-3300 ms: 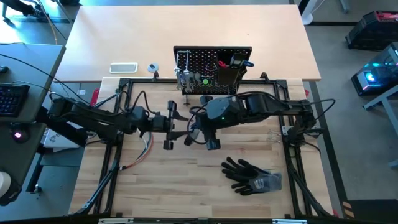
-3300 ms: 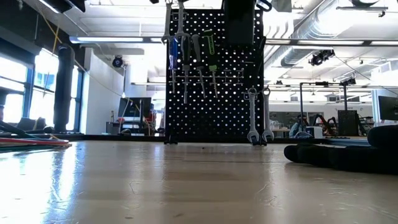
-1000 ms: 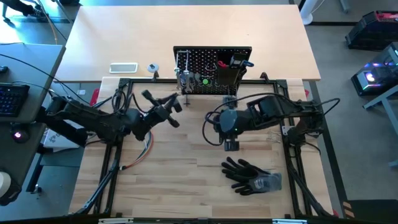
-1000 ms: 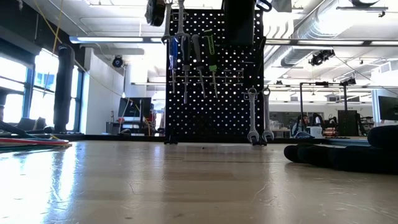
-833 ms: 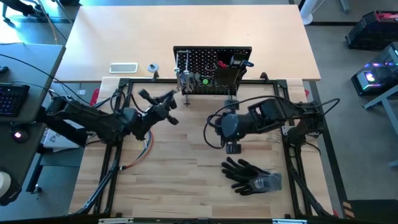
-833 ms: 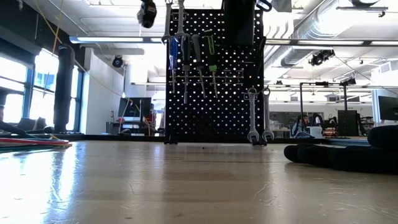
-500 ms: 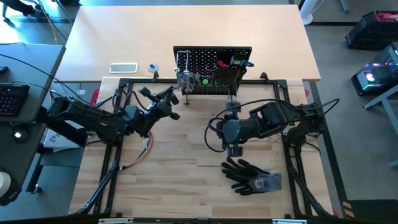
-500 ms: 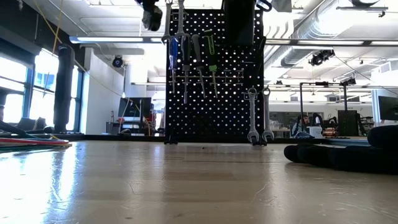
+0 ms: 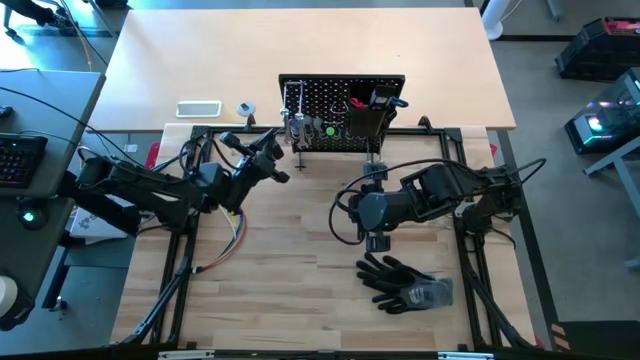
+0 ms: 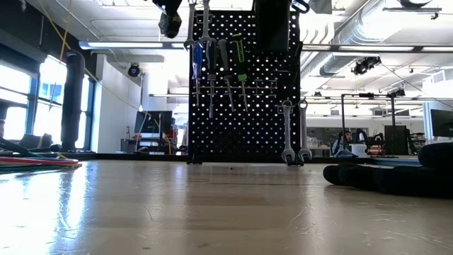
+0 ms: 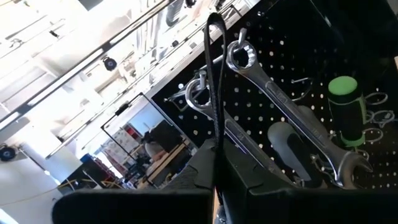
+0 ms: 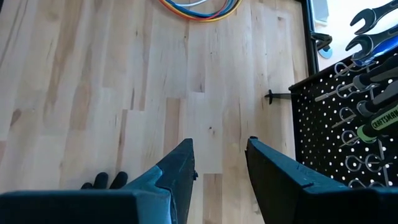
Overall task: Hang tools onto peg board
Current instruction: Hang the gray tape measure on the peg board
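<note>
Black peg board stands upright at the tabletop's far edge, tools hung. Your left claw sits at its left end, apparently to hang something; it is shut. Your right claw waits released, empty. Only the left wrist view shows the silver wrench close.

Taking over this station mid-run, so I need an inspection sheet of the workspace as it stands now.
Surface: wooden table, bare at its centre.
Job's things: tools hang on the upright peg board; two wrenches hang low.
Clutter: black gloves at front right.
Grippers: left gripper raised by the board's left edge, holding a thin black loop; right gripper open over bare wood, holding nothing.
Cables: coloured wires lie on the left side.
Surroundings: a second table behind the board; a desk with a keyboard at left; equipment on the floor at right.
</note>
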`<state>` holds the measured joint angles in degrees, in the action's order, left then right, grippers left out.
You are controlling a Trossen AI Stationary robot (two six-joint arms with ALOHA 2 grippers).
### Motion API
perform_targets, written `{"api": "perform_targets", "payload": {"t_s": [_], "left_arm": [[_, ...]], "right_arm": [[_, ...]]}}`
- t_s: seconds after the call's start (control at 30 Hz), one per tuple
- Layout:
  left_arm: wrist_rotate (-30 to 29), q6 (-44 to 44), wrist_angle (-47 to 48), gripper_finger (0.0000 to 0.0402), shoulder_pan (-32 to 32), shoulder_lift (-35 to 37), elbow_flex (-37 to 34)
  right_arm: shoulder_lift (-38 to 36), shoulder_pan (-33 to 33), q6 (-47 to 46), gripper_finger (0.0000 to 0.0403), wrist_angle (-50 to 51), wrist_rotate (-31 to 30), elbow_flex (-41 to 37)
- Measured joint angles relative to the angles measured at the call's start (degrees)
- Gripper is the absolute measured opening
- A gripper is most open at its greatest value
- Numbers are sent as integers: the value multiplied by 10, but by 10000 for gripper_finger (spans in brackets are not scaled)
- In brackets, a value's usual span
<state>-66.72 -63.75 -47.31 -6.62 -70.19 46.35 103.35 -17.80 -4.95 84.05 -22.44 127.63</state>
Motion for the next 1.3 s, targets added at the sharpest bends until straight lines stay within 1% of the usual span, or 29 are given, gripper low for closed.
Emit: {"api": "perform_targets", "payload": {"t_s": [0.23,0.7,1.0,1.3], "left_arm": [[2,8,3,0,8,1,0],[12,22,13,0,29,1,0],[19,48,43,0,44,1,0],[32,52,41,0,52,1,0]], "right_arm": [[0,0,0,142,2,-11,0],[0,0,-2,142,2,-12,0],[0,0,-5,142,2,-12,0],[0,0,-6,142,6,-12,0]]}}
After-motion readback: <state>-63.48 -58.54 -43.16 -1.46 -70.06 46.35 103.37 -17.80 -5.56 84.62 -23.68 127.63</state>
